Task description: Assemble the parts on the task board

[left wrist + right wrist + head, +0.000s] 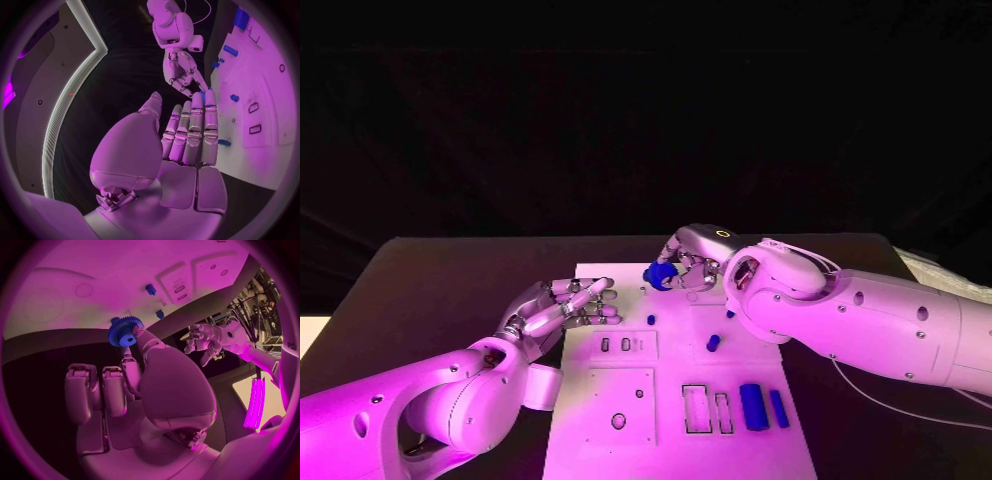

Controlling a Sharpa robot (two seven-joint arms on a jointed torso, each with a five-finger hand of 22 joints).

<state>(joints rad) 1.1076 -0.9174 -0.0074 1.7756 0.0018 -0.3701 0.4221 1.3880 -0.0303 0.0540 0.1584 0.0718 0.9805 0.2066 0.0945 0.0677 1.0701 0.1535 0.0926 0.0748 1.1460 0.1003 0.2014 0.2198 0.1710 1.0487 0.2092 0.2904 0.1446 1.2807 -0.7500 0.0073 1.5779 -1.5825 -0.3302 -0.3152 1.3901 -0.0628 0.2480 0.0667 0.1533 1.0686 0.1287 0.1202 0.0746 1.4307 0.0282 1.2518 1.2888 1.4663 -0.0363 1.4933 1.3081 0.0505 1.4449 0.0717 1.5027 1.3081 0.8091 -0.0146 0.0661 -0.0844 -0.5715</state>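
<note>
The white task board (678,350) lies in the middle of the black table. My right hand (689,258) hovers over its far edge and pinches a blue gear (661,275) between thumb and a finger; the right wrist view shows the gear (123,331) at the fingertips, above the board (94,275). My left hand (567,308) is at the board's left edge, fingers apart, holding nothing; its fingers (190,135) hover stretched out above the board (269,115). Small blue pegs (651,320) (713,343) stand on the board, and two long blue bars (753,406) lie near its right front.
Empty slots (695,408) and holes (619,421) mark the board's near half. My right forearm (877,325) crosses the board's right side. Black table (444,290) runs left of the board. The left wrist view shows my right hand (181,72) beyond the left fingertips.
</note>
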